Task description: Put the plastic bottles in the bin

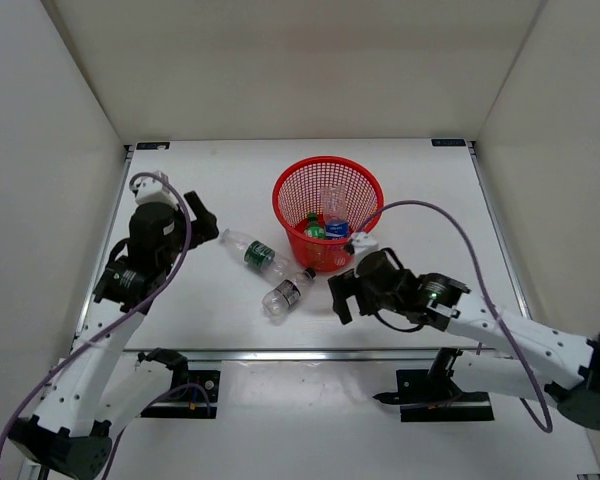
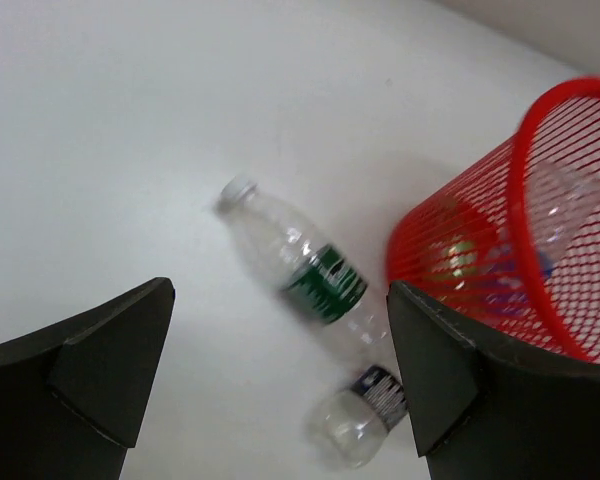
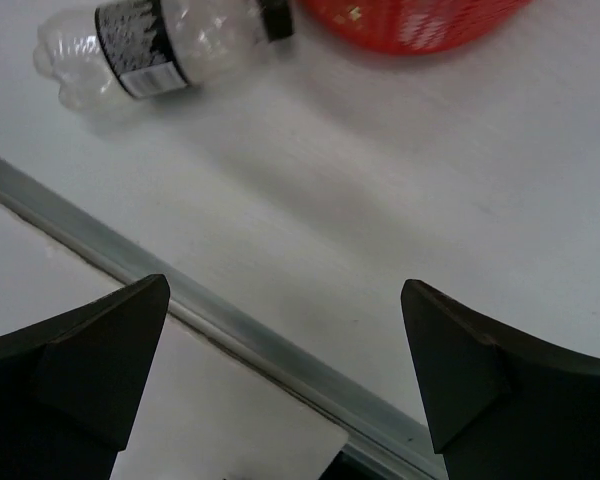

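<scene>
Two of the plastic bottles already lie inside the red bin (image 1: 327, 159): the all-green bottle (image 1: 313, 227) and the blue-label bottle (image 1: 334, 215), leaning against each other low in the mesh. The other two lie on their sides on the table (image 1: 180, 320) just left of the bin's base, the dark-green-label bottle (image 1: 257, 255) end to end with the grey-black-label bottle (image 1: 287, 292), probably near enough for either arm to reach. The left gripper (image 1: 202, 213) hangs above them with its fingers spread and empty. The right gripper (image 1: 340, 298), also parted and holding nothing, sits low by the bin's near side. Whether the two table bottles touch cannot be told. The right wrist view cuts off most of the bin, and the left wrist view blurs its contents.
</scene>
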